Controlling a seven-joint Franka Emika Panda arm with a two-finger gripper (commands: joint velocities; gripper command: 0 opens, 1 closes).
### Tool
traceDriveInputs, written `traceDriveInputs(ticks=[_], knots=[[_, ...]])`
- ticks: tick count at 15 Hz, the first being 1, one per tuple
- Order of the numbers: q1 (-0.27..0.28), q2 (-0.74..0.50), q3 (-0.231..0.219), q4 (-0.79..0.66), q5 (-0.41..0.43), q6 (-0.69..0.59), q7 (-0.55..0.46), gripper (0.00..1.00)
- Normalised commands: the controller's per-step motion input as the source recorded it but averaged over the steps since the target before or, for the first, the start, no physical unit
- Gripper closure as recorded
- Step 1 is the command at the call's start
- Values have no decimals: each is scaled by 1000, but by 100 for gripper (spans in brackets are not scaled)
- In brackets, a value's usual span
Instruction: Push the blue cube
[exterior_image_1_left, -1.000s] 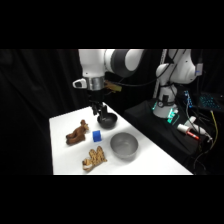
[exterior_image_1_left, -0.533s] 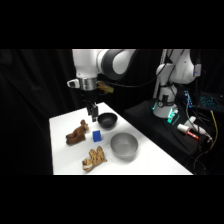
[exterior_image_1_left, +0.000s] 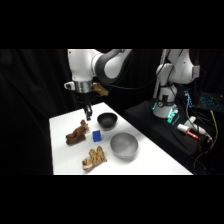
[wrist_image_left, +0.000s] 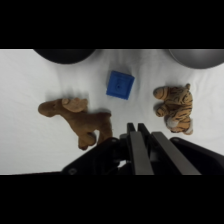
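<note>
The blue cube rests on the white table between a brown toy animal and two bowls; in the wrist view the blue cube lies ahead of the fingers. My gripper hangs above the table behind the cube, apart from it. In the wrist view my gripper has its two fingers pressed together with nothing between them.
A brown toy animal stands left of the cube. A striped tiger toy lies nearer the front. A dark bowl and a grey bowl sit to the right. The table's right edge borders cables and electronics.
The gripper has moved left and slightly down across the table, from above the dark bowl to a spot behind the cube. The cube and toys have not moved.
</note>
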Motion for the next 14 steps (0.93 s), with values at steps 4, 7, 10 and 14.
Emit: traceDriveInputs(ticks=[4,7,10,14], knots=[[-26,104,-7,104,-81,52,113,94],[-31,56,13,24,-43,104,69,95],[-29,39,19,-23,-32,161,62,95],[-51,46,28,-59,12,193,33,94]])
